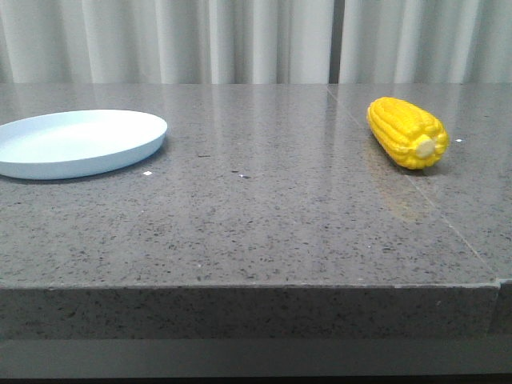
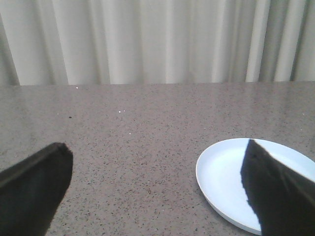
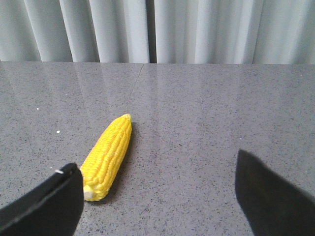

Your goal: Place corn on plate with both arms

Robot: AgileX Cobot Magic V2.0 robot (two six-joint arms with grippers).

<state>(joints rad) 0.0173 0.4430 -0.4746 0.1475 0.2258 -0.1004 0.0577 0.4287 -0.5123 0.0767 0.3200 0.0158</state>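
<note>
The opening step, before any grasp: the right gripper (image 3: 157, 196) hung above the table (image 1: 264, 216) with its jaws spread wide and empty, the corn (image 3: 108, 157) lying flat just ahead of its left finger, stub end nearest, and not between the jaws. The left gripper (image 2: 157, 191), likewise spread and empty, had the bare plate (image 2: 221, 182) partly behind its right finger. The next move probably called for the right gripper to centre over the cob and close across its width.
</note>
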